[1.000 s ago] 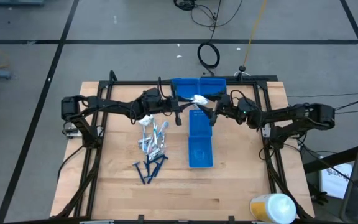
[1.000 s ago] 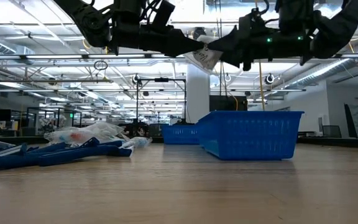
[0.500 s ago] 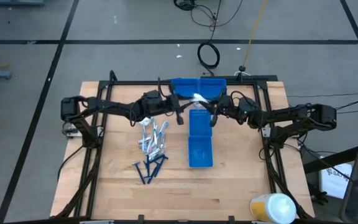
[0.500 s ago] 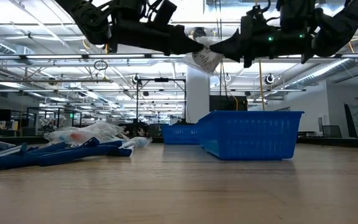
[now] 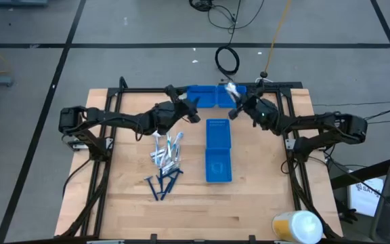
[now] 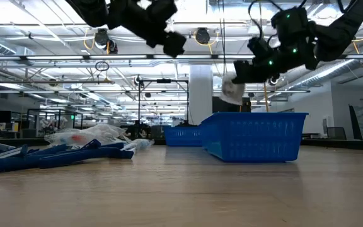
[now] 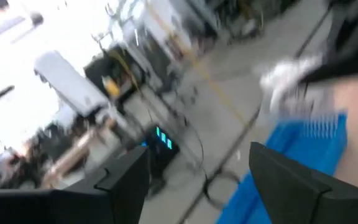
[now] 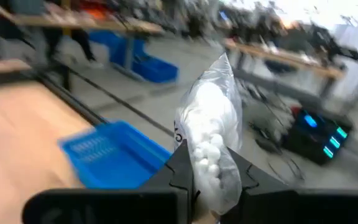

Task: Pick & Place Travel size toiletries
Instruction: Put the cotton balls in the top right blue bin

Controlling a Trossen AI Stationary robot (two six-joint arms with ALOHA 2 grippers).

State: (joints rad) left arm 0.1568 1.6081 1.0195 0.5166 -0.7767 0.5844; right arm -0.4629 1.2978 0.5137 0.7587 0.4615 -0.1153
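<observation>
While the right gripper (image 8: 207, 177) is pinching a white plastic packet (image 8: 209, 146) between its pressed-together fingers above the far blue bin (image 5: 212, 95), we are seeing the left gripper (image 7: 197, 180) hovering nearby with fingers spread and empty; remaining toiletries (image 5: 166, 150) are lying piled on the table (image 5: 263, 196) beside the near blue bin (image 5: 218, 150).

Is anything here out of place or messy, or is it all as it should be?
Nothing looks spilled or broken. The toiletries lie in a loose heap on the table, beside the long blue bin, and the razors point every which way. The right gripper holds a white packet in the air over the far bin.
</observation>
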